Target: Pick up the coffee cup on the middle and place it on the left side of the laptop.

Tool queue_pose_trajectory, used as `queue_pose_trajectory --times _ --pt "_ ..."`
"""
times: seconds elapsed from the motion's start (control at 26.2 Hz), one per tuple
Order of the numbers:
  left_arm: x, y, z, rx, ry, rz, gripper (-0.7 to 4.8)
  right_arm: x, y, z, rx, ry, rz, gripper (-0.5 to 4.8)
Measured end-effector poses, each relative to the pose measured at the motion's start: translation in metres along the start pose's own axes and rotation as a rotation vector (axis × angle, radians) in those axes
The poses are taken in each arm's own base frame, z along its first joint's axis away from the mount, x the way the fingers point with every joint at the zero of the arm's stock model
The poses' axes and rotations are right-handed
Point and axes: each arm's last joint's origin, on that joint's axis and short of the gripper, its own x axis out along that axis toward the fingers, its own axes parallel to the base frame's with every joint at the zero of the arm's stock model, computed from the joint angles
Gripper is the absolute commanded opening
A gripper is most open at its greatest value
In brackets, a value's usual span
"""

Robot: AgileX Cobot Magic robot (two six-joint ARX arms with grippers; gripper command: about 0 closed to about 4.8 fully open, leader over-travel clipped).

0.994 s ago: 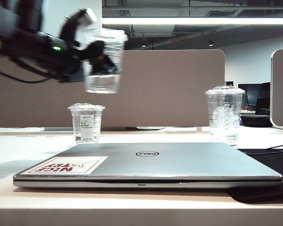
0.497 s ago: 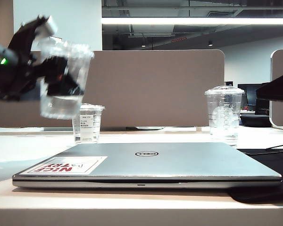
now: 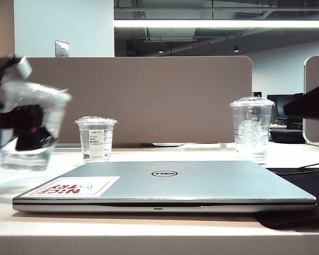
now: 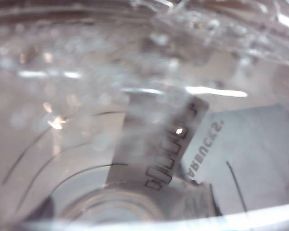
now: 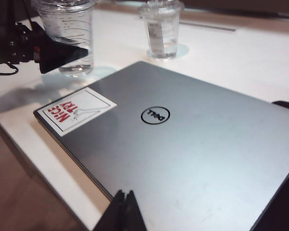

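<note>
While the outside view shows the left gripper point(image 3: 22, 127) clamped on the coffee cup point(image 3: 27, 130), it has come down left of the laptop point(image 3: 165, 183), so setting down is close. The small cup point(image 3: 96, 139) and tall cup point(image 3: 251, 129) stand behind, not blocking.

The left wrist view shows only cup wall.

In the right wrist view, the right gripper point(image 5: 125, 211) hangs closed and empty over the laptop; the cup looks almost on the table point(image 5: 241, 53).

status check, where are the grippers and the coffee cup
Left gripper shut on coffee cup, airborne left of laptop. Right gripper shut, hovering over laptop's near edge. Small cup behind, clear of the drop spot.
</note>
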Motion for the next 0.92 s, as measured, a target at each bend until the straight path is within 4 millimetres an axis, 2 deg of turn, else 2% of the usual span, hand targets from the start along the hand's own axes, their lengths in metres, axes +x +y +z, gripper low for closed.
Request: queue_pose_trajectory --times 0.27,0.73,0.92 --pt "0.001 0.021 -0.003 -0.052 -0.091 0.001 3.71 0.0 0.0 0.0 0.001 0.005 -0.002 -0.05" --pt "0.019 0.022 -0.033 -0.068 -0.064 -0.058 3.71 0.002 0.0 -0.002 0.003 0.023 -0.003 -0.05" --pt "0.023 0.022 -0.035 -0.069 -0.055 -0.072 3.72 0.002 0.0 -0.002 0.004 0.032 -0.004 -0.05"
